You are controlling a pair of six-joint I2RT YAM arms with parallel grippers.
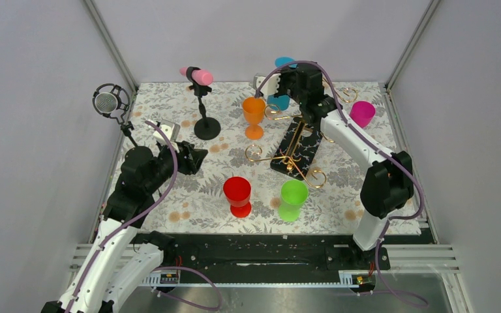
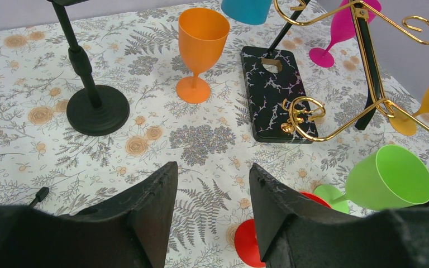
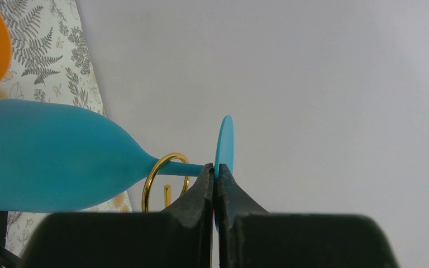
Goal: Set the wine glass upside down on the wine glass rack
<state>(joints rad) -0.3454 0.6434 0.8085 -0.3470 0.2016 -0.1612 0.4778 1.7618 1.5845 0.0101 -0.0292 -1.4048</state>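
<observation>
Right gripper (image 3: 215, 172): fingers clamped on the foot of the teal wine glass (image 3: 50, 153). The glass's long axis runs across the wrist view, with the bowl at 9 o'clock and the foot at 3; the rim is cut off. A gold loop of the wine glass rack (image 2: 271, 92) crosses the stem, but whether it is around or behind it is unclear. Left gripper (image 2: 212, 167): jaws apart, holding nothing.
</observation>
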